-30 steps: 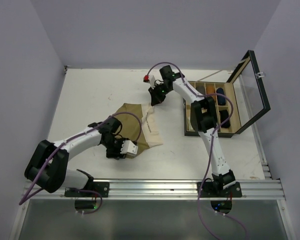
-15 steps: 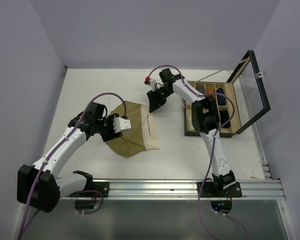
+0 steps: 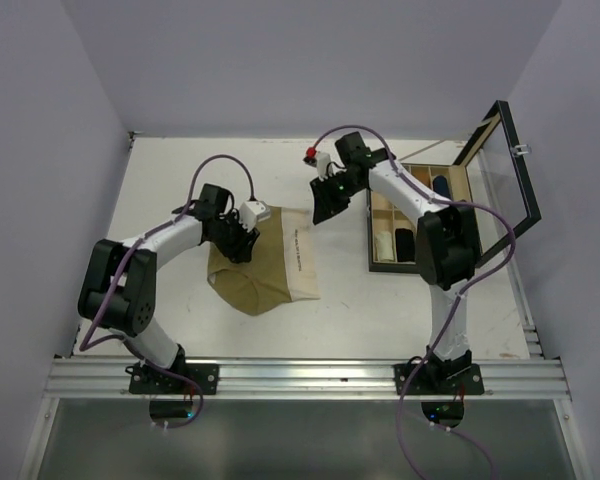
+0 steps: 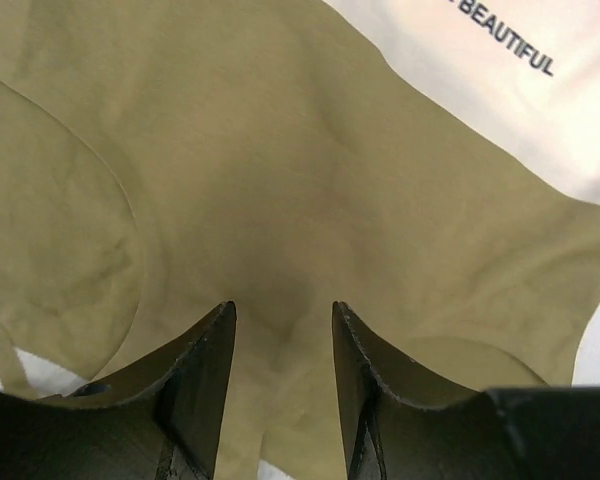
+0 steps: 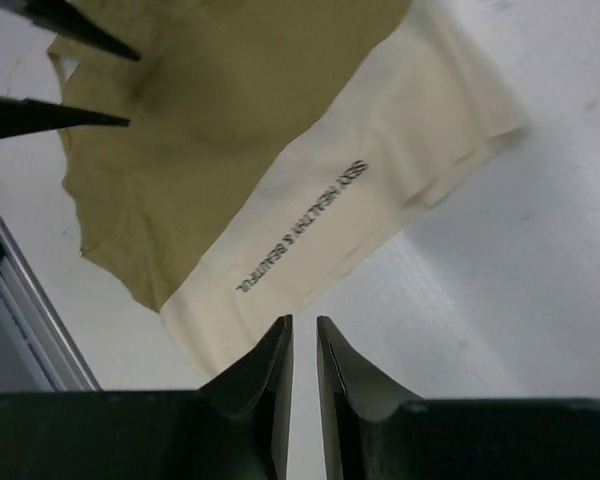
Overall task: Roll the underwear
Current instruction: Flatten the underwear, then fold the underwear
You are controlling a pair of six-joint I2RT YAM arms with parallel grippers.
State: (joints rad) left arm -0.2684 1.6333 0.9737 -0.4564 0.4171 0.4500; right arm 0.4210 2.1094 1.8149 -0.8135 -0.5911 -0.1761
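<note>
We are moving left gripper (image 3: 242, 230) to far edge of underwear (image 3: 263, 268), jaws open, empty. Right gripper (image 3: 325, 207) backing off, jaws barely apart, empty. Cloth flatter; rolling likely next.

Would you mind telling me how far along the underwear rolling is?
Done: nothing looks rolled; the underwear lies flat on the table. In hand: the left fingers are open over it; the right fingers, nearly closed and empty, are beside the waistband. Left: the whole roll.
</note>
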